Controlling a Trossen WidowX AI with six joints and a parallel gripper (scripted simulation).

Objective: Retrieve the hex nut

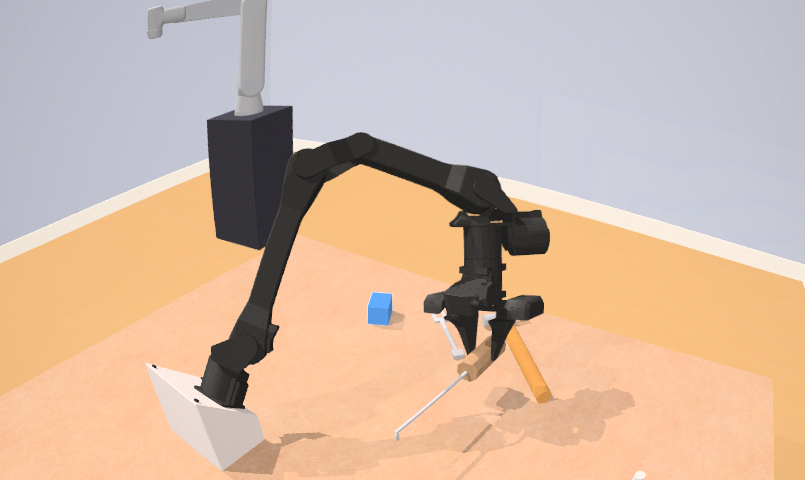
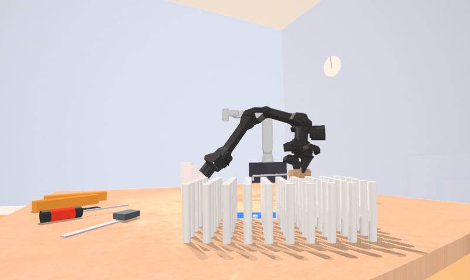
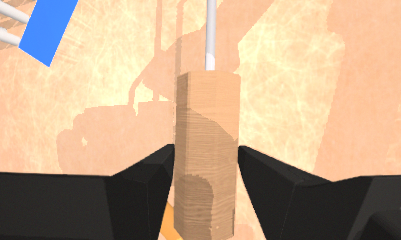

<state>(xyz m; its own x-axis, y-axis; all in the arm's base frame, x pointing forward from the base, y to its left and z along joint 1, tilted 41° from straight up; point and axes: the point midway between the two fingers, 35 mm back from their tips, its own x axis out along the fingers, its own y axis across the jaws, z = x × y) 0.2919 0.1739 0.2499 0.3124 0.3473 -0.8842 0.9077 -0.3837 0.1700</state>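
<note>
My gripper (image 1: 482, 355) (image 2: 300, 170) (image 3: 206, 151) is shut on the wooden handle of a hook tool (image 1: 476, 364) (image 2: 293, 173) (image 3: 209, 100). The tool is held above the table, roughly level, its thin metal rod ending in a short downturned tip. White spacers (image 2: 247, 211) (image 3: 9, 36) stand upright in rows in the exterior view. The blue taped strip (image 2: 240, 215) (image 3: 47, 35) shows beyond them. A small pale nut (image 2: 254, 216) shows between spacers against the blue; whether it lies on the strip I cannot tell. The tool's tip is outside the wrist view.
An orange-handled hammer (image 1: 528, 362) lies below and beside the gripper, near a grey wrench-like tool (image 1: 449, 336). A blue cube (image 1: 379, 309) sits farther back. A red-handled screwdriver (image 2: 61, 214), a grey-handled flat tool (image 2: 126, 214) and orange bars (image 2: 68, 202) lie left of the spacers.
</note>
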